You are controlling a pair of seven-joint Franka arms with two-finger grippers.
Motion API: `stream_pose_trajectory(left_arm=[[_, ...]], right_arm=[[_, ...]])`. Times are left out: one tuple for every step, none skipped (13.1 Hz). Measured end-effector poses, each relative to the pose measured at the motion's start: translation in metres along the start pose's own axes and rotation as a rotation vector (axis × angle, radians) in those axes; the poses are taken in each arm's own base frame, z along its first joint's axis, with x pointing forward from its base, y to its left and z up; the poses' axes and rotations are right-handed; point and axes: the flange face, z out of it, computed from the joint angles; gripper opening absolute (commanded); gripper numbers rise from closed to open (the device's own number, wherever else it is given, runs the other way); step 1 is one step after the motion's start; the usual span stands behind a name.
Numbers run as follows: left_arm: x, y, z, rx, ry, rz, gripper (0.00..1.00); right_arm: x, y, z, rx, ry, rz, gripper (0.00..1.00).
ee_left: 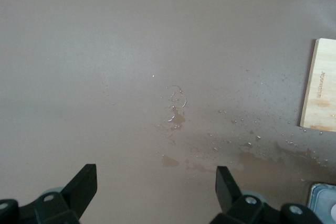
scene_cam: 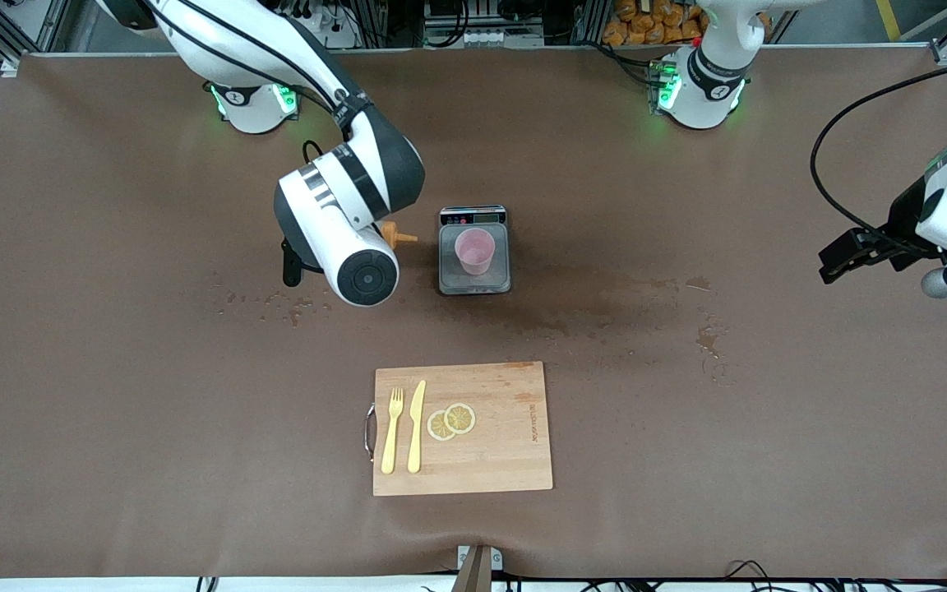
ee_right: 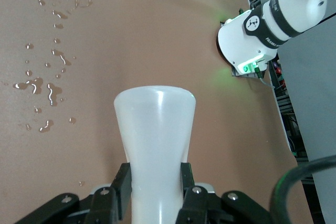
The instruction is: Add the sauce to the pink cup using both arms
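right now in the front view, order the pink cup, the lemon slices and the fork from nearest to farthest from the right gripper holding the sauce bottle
From the right gripper, shut on the sauce bottle:
1. pink cup, on the scale, beside the bottle's nozzle.
2. lemon slices and fork, both on the cutting board nearer the camera; too close to call.
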Motion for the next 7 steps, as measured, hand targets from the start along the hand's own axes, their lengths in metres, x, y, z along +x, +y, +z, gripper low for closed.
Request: stream_pose_trajectory(left_arm=[[-0.0015, -0.0002, -0.0040, -0.001, 0.006, 0.007, 1.00], [-0.0027, -0.0003, -0.0075, -0.001, 0.012, 0.009, 1.00], [-0.0038, -0.0002, -0.0097, -0.002, 0.014, 0.010, 1.00], [-0.0049, -0.0006, -0.0102, 0.000, 0.009, 0.010, 1.00], [-0.0056, -0.0009, -0.0098, 0.002, 0.003, 0.011, 1.00], [-0.0059, -0.0007, -0.0096, 0.002, 0.001, 0.011, 1.00], [-0.0060, -0.0006, -0.0096, 0.002, 0.000, 0.011, 1.00]], right_arm=[[0.0007, 0.0014, -0.0034, 0.003, -0.001, 0.004, 0.41], [0.0004, 0.0016, -0.0045, 0.004, -0.001, 0.005, 0.40], [-0.0005, 0.0007, -0.0037, 0.003, 0.000, 0.005, 0.35], [-0.0015, -0.0007, -0.0022, 0.001, 0.002, 0.006, 0.28], [-0.0024, -0.0019, -0.0015, 0.000, 0.003, 0.006, 0.25], [-0.0031, -0.0027, -0.0025, 0.003, 0.002, 0.006, 0.25], [-0.0036, -0.0032, -0.0037, 0.006, 0.000, 0.006, 0.25]])
